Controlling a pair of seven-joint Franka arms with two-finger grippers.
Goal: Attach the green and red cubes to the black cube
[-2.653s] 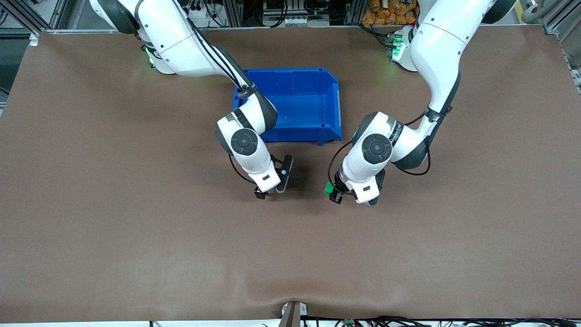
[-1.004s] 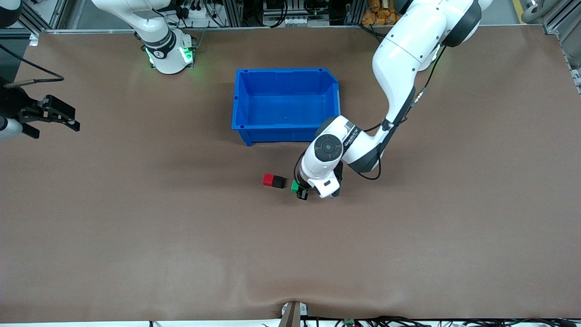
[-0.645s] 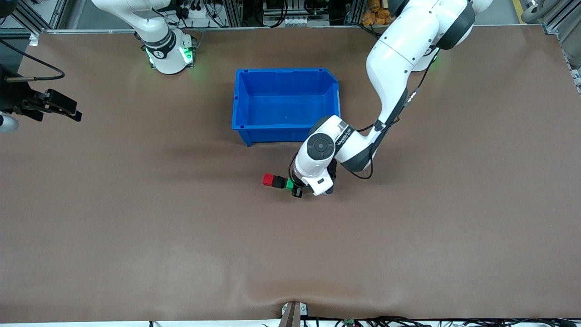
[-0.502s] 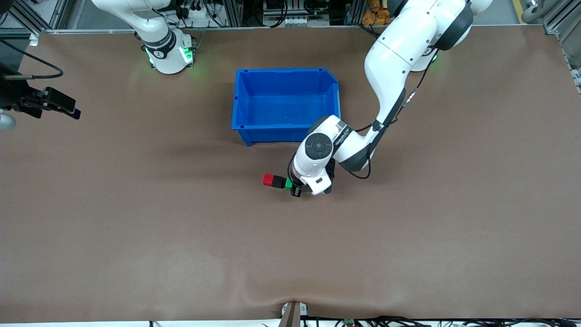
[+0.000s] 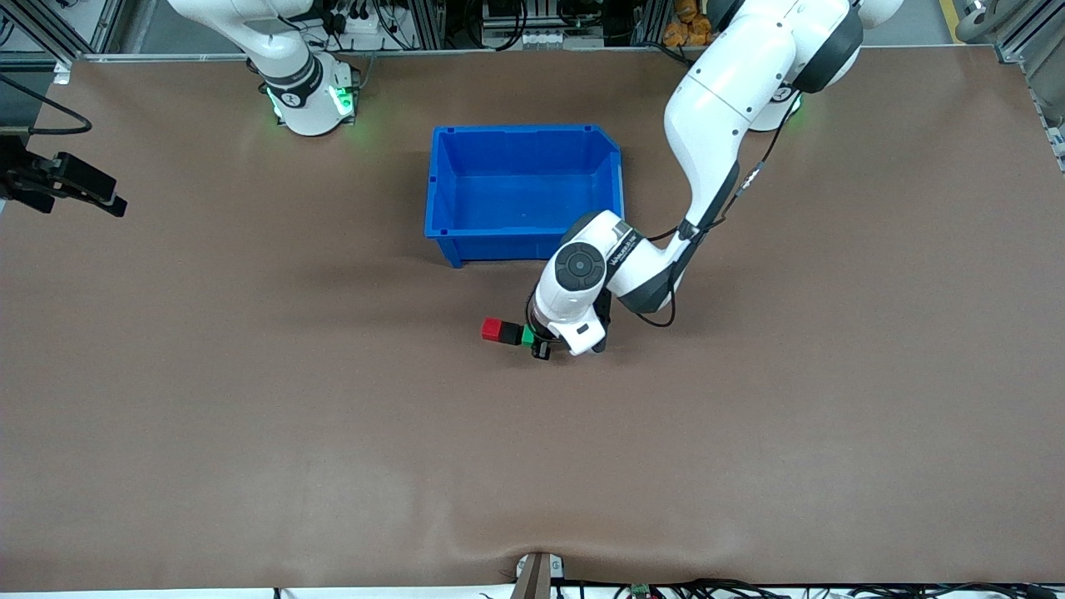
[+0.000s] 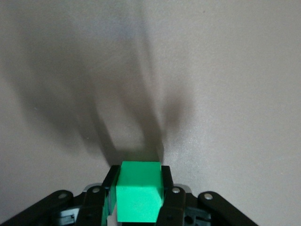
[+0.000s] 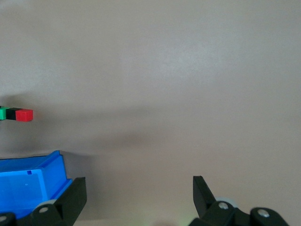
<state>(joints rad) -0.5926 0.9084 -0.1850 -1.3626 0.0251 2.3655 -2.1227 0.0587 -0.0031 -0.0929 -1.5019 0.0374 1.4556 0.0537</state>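
Observation:
The red cube (image 5: 491,329) and the black cube (image 5: 509,333) lie joined on the brown table, nearer to the front camera than the blue bin. The green cube (image 5: 527,335) sits against the black cube's free side, so the three form a row. My left gripper (image 5: 538,342) is low at the table and shut on the green cube (image 6: 138,197), which fills the gap between its fingers (image 6: 165,181). My right gripper (image 5: 81,205) hangs open and holds nothing, over the table's edge at the right arm's end. From there the right wrist view shows the row: green (image 7: 2,113), black (image 7: 12,113), red (image 7: 24,115).
A blue bin (image 5: 524,241) with nothing in it stands mid-table, close to the left arm's wrist, with its corner (image 7: 54,162) in the right wrist view. Bare brown table surrounds the cubes toward the front camera.
The left gripper carried the green cube sideways until it met the black cube, then nearly stopped. The right gripper withdrew to the table's end and drifted a little toward the bases.

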